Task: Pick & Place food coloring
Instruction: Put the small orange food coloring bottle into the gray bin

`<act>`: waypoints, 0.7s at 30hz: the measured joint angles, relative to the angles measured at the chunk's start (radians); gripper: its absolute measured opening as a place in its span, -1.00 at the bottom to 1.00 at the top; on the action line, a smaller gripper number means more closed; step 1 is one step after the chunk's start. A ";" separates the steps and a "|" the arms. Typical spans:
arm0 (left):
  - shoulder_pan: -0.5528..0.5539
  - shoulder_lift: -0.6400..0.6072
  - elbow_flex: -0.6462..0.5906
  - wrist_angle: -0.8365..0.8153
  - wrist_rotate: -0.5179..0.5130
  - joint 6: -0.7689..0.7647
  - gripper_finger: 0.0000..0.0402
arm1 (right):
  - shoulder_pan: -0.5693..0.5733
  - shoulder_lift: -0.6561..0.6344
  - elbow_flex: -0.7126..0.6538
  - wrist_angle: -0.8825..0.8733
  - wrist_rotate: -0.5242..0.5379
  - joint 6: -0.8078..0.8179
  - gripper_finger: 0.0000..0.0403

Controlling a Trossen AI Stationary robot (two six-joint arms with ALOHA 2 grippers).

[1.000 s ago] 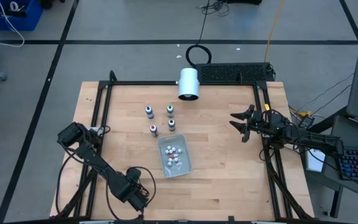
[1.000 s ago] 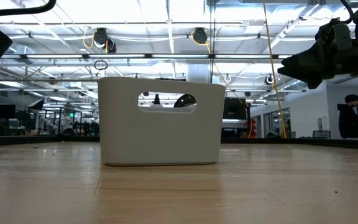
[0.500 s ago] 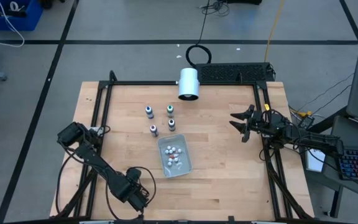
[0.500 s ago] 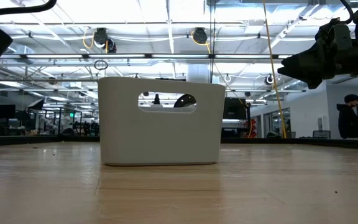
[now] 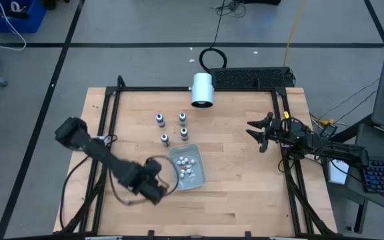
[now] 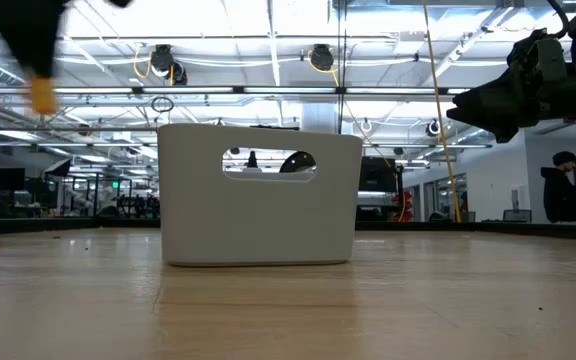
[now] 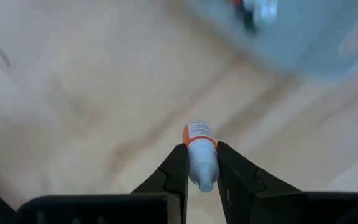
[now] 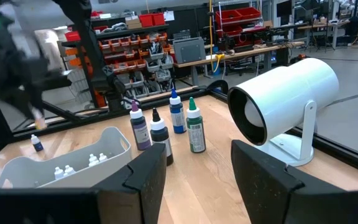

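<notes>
Left gripper (image 7: 201, 163) is hanging over the wood table (image 5: 239, 180) near its front left, just left of the pale bin (image 5: 188, 168), its fingers (image 7: 174, 171) pinching a small orange-collared bottle (image 7: 199, 150) whose white tip is pointing back between them. Four food coloring bottles (image 5: 171, 128) are standing upright in a loose cluster on the far side of the bin, well apart from that gripper; the right wrist view is showing them with purple, black, blue and green caps (image 8: 164, 130). Small white bottles (image 5: 185, 164) are lying inside the bin. Beyond them a white cylinder (image 5: 202, 89) is sitting at the far edge. Right gripper (image 5: 257, 133) is waiting at the table's right side with its fingers spread
</notes>
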State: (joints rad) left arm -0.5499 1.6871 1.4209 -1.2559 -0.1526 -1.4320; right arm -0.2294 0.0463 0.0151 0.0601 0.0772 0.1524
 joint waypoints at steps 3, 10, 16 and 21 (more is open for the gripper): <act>0.093 -0.005 0.056 -0.046 -0.034 0.157 -0.71 | 0.000 0.000 0.000 0.000 0.000 0.000 -0.16; 0.306 -0.005 0.075 0.095 -0.009 0.549 -0.71 | 0.000 0.000 0.000 0.000 0.000 0.000 -0.16; 0.410 0.016 0.075 0.136 -0.004 0.700 -0.71 | 0.000 0.000 0.000 0.000 0.000 0.000 -0.16; 0.449 0.094 0.075 0.150 0.065 0.786 -0.71 | 0.000 0.000 0.000 0.000 0.000 0.000 -0.16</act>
State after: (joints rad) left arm -0.1012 1.7811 1.4956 -1.1060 -0.0880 -0.6461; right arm -0.2291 0.0461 0.0151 0.0603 0.0771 0.1524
